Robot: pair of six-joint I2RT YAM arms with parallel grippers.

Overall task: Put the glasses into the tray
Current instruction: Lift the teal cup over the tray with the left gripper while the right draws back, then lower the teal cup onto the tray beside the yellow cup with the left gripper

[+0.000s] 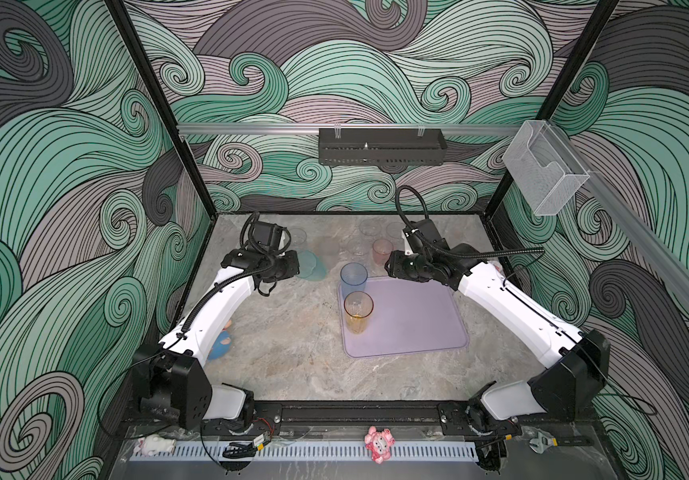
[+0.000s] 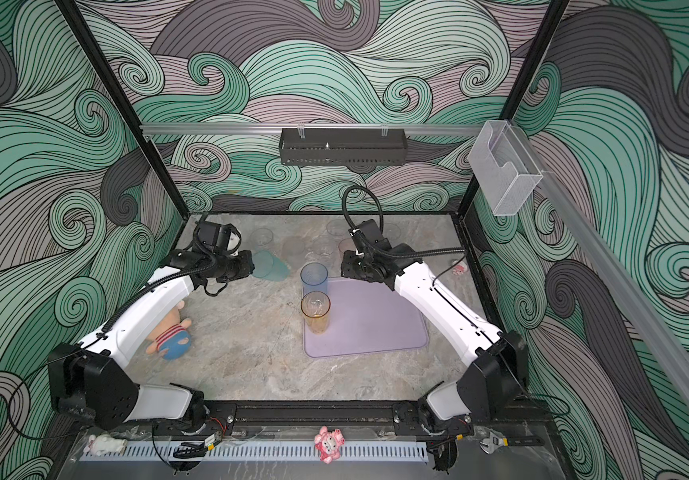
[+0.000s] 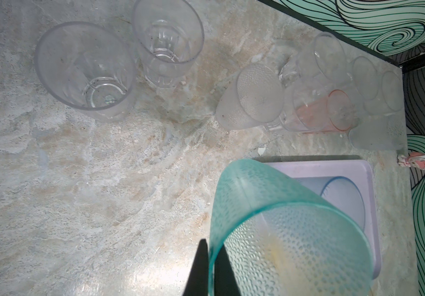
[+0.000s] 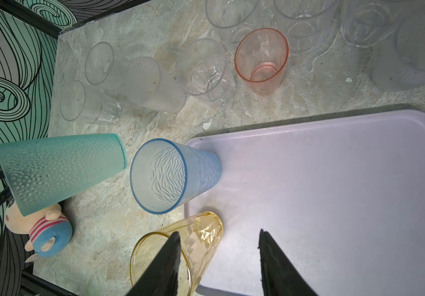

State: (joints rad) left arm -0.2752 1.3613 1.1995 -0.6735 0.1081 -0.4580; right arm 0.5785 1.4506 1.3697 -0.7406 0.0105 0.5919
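A left gripper pinches the rim of a teal tumbler, its jaws closed tight on the thin wall, one finger outside and one inside the mouth. The tumbler is carried at a tilt, mouth up: the wide mouth faces the gripper and the narrower base points down toward the table. It hangs over the table just left of the tray's far corner, not on the tray. Its plastic is translucent and dimpled all over.

The tray is a flat, pale lilac rectangle with rounded corners and a low rim. Two tall tapered tumblers stand upright along its left edge: a blue tumbler with wavy ribbing at the far corner, and beside it an amber tumbler with faceted walls.

The right gripper hovers above the tray with its jaws about half open, gripping nothing.

Beyond the tray, on the marble-patterned table, stand a short pink tumbler, a frosted tumbler with a pebbled surface, and small clear tumblers. A stuffed toy lies under the left arm.
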